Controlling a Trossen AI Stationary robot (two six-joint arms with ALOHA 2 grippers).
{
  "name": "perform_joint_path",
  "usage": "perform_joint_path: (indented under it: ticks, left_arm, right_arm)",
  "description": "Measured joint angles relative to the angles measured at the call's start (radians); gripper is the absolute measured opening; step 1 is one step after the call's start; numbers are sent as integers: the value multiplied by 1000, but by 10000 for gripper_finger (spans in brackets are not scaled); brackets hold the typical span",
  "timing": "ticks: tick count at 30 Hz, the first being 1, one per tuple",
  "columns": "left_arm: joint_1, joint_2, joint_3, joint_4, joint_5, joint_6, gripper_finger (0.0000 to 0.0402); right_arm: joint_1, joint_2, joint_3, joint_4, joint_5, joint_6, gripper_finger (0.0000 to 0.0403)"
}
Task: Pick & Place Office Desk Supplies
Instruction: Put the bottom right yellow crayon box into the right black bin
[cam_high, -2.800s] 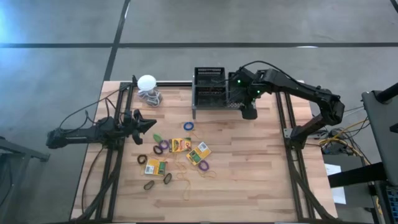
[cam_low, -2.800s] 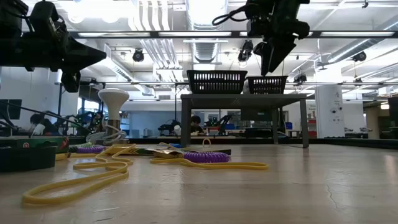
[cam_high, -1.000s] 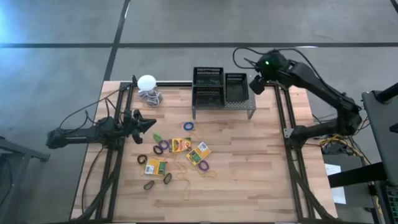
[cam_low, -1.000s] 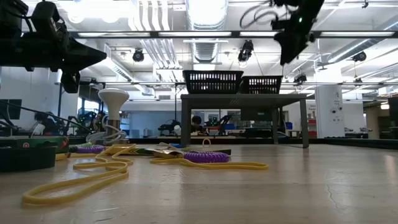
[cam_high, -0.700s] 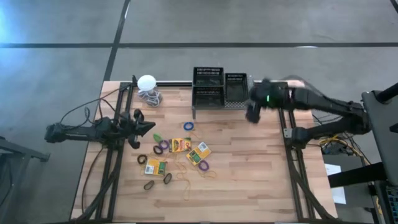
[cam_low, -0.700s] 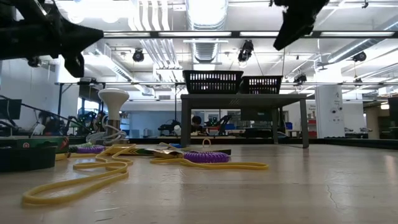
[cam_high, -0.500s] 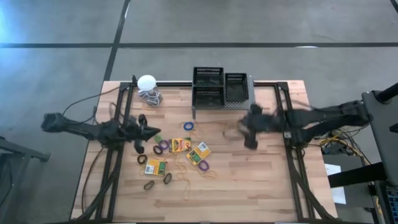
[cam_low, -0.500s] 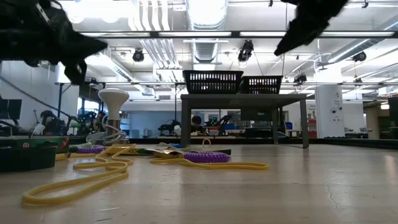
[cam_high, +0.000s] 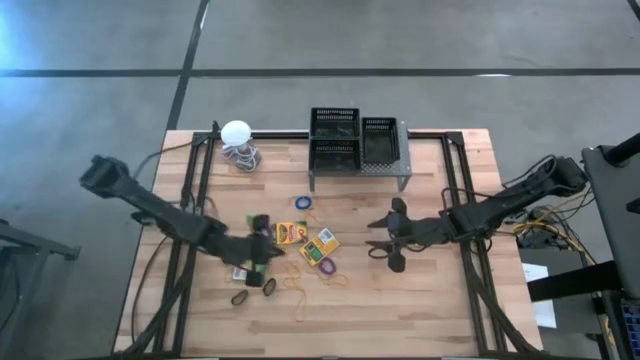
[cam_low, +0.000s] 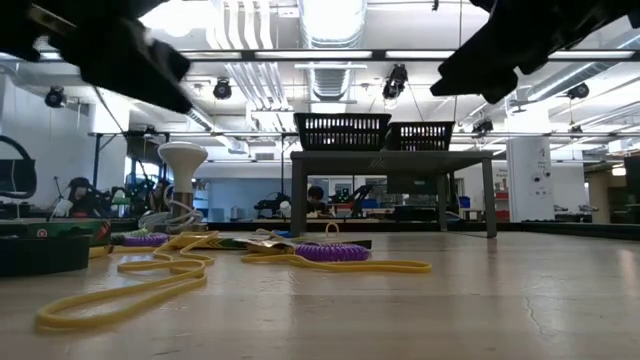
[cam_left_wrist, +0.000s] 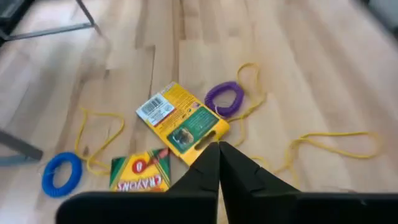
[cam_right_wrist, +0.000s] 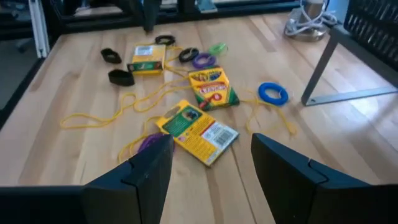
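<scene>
Three yellow-and-green crayon boxes (cam_high: 290, 233) (cam_high: 320, 245) (cam_high: 250, 270) lie flat on the wooden table among thin rubber bands: blue (cam_high: 304, 202), purple (cam_high: 328, 266), yellow and dark ones. Black wire-mesh bins (cam_high: 335, 125) (cam_high: 378, 142) sit on the grey perforated stand at the far edge. My left gripper (cam_high: 278, 248) is shut and hovers over the table beside the boxes; its wrist view shows a box (cam_left_wrist: 183, 118) and a purple band (cam_left_wrist: 224, 95) ahead. My right gripper (cam_high: 376, 241) is open, to the right of the boxes, facing them (cam_right_wrist: 199, 130).
A white ball with a coiled cord (cam_high: 238, 135) stands at the far left corner. The grey stand's legs (cam_right_wrist: 323, 62) come down near the blue band (cam_right_wrist: 272, 93). Bare wood lies along the table's near edge and right side (cam_high: 420, 300).
My right gripper has swung away from the bins at the far edge, toward the near edge and left, down to just right of the crayon boxes. My left gripper has travelled from the table's left edge rightward and nearer, to the boxes. Nothing on the table has moved.
</scene>
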Motion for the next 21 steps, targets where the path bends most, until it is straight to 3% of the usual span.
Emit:
perform_joint_path:
  ticks: [3, 7, 10, 14, 21]
  left_arm:
    - [16, 150, 116, -166, 19, 92, 44]
    - [27, 297, 235, -261, 19, 278, 99]
    - [29, 378, 263, -255, -8, 429, 136]
    - [39, 454, 261, -191, -60, 513, 169]
    - [59, 531, 228, -42, -150, 582, 172]
  right_arm:
    - [0, -2, 0, 9, 1, -4, 214]
    - [0, -7, 1, 11, 2, -26, 214]
    - [0, -10, 1, 10, 2, -37, 214]
    - [0, -11, 1, 8, 2, -40, 214]
    - [-2, -11, 1, 10, 3, -57, 214]
